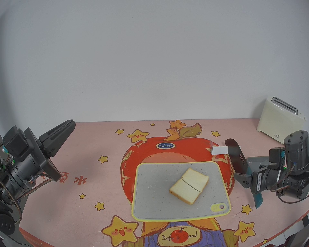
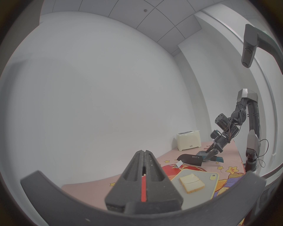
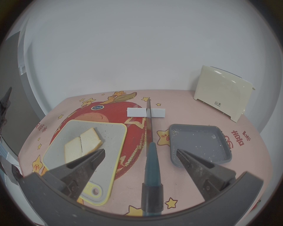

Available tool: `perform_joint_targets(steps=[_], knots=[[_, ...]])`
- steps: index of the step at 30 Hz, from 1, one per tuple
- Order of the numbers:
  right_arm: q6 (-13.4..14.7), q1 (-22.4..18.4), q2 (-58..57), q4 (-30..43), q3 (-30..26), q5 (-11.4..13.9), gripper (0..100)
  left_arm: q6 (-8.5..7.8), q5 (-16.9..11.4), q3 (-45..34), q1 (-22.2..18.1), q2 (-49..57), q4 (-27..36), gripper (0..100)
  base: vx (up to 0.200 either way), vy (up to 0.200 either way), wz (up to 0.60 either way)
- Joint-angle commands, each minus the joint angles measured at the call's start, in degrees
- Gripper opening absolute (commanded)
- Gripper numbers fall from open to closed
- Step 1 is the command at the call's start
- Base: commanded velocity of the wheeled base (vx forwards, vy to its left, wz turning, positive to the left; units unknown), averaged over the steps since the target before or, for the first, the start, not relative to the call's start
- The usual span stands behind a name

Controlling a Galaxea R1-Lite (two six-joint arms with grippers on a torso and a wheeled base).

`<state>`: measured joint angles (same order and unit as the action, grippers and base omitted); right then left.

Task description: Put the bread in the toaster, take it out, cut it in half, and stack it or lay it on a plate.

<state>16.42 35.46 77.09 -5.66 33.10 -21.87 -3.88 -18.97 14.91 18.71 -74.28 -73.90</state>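
This looks like a bare robot test room staged as a kitchen: plain white walls [image 1: 154,58] and a panelled ceiling [image 2: 132,11], one table [image 1: 80,154] with a pink cartoon-printed top, a toaster [image 1: 280,120] at its far right corner, and a cutting board [image 1: 154,193] near its front edge.

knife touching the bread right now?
Apart. The head view shows the knife out past the right edge of the cutting board, with a plain stretch of bare board between it and the bread.
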Motion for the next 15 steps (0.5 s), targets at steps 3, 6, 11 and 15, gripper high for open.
perform_joint_targets(steps=[3,6,11,15], knots=[[-4.03,0.40,-3.00,-0.06,-1.54,-0.01,100,-0.25,-0.02,0.03,0.01,-0.08,-0.02,0,0.000,0.000,0.00],[-6.84,0.40,-3.79,-0.41,-2.42,-0.01,100,-0.52,-0.02,-0.06,0.01,-0.08,-0.02,0,0.000,0.000,0.00],[-6.93,0.40,-3.88,-0.14,-2.42,-0.01,100,-0.52,-0.02,-0.06,0.01,-0.08,-0.02,0,0.000,0.000,0.00],[-7.28,0.57,-3.70,-0.06,-2.69,-0.01,100,-0.61,-0.02,-0.06,0.01,-0.17,-0.02,0,0.000,0.000,0.00]])
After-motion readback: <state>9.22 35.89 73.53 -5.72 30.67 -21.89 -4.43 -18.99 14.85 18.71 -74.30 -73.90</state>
